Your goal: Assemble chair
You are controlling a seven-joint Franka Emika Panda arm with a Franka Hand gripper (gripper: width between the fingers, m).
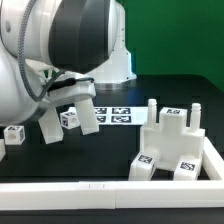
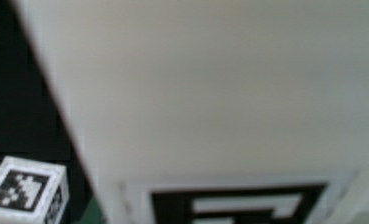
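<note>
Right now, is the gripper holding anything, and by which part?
Cannot tell: a white chair part fills the wrist view, hiding any hold by the gripper.

The marker board (image 1: 118, 113) lies flat on the black table (image 1: 165, 85), tags facing up. Nearer the camera than the marker board runs 1 long white border rail (image 1: 100, 189); behind it rises a green wall (image 1: 180, 30).

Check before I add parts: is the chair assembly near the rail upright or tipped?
Upright: the chair assembly stands level, its posts pointing up.
</note>
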